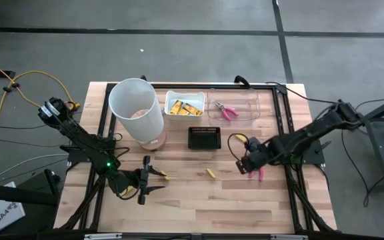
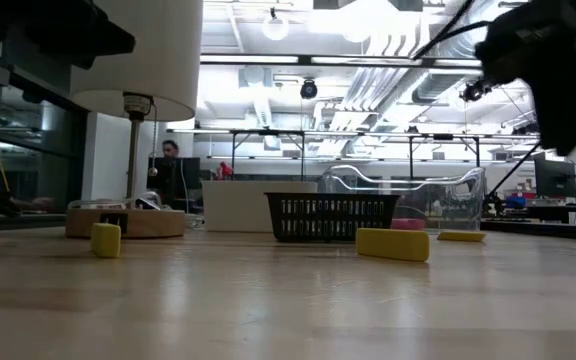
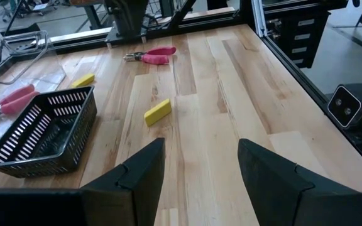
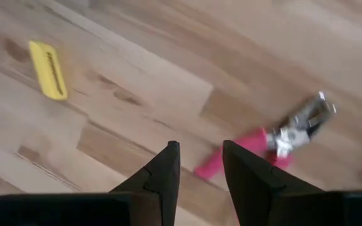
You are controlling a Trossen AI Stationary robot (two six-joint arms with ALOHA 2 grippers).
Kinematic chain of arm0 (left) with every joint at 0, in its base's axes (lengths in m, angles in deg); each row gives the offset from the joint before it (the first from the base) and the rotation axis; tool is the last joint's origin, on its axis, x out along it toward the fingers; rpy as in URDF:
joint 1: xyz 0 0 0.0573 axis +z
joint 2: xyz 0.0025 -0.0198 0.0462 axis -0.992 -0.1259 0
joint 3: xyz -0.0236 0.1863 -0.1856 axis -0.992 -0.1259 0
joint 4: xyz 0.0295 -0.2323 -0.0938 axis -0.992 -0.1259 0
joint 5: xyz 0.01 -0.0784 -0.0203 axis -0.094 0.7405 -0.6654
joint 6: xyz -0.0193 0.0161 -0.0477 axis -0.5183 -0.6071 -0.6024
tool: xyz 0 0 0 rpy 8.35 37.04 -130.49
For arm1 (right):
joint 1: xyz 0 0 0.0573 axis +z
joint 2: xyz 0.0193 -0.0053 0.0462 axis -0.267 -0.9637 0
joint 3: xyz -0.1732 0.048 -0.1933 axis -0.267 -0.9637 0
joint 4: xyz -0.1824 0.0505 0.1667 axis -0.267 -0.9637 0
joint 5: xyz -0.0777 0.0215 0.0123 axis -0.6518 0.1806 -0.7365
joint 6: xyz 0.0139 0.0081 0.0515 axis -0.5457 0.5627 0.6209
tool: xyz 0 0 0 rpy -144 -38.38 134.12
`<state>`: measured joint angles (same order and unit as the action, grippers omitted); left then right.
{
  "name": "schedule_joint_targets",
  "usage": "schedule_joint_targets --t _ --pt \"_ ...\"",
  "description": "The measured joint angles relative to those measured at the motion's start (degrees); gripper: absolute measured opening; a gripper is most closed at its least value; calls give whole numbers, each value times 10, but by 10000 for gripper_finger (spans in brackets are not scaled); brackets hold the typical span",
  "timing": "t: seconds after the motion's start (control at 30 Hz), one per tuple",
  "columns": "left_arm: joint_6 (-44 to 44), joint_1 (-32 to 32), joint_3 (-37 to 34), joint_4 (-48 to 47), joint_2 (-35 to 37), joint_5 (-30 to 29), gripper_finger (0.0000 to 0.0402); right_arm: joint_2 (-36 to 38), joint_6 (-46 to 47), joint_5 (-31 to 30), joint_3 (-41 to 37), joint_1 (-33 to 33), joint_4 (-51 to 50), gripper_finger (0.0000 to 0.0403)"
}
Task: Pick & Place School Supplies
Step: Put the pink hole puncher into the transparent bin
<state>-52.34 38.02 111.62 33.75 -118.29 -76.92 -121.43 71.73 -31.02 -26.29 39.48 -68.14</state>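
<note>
My right gripper points down, open, well above the table at mid right. A pink-handled plier tool lies flat on the wood beside its fingertips, not between them. A yellow block lies farther off toward the table's middle. My left gripper hangs open over the near left, with nothing between its fingers. A tiny yellow block lies on the table by its tips. Yellow packets sit in a small white box. A second pink tool lies in a clear tray.
The white-shaded lamp stands on a wooden base at the far left. The black mesh tray sits mid-table, and the clear tray lies behind it. A flat yellow piece lies right of the black tray. Bare wood lies along the near edge.
</note>
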Motion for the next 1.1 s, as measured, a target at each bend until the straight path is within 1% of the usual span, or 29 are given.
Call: schedule_joint_targets --t 0.1,0.3,0.47,0.63,0.87,1.1 --pt "0 0 0 0 0 0 193 -19 56 1 0 32 -7 112" --pt "0 0 0 0 0 0 193 -61 132 8 0 90 -11 112" --pt "0 0 0 0 0 0 193 -90 200 36 0 127 -7 112" --pt "0 0 0 0 0 0 193 -109 267 30 0 157 -3 112" --pt "0 0 0 0 0 0 193 -126 343 18 0 173 -12 112" --pt "0 0 0 0 0 0 193 -131 357 22 0 173 -32 112"
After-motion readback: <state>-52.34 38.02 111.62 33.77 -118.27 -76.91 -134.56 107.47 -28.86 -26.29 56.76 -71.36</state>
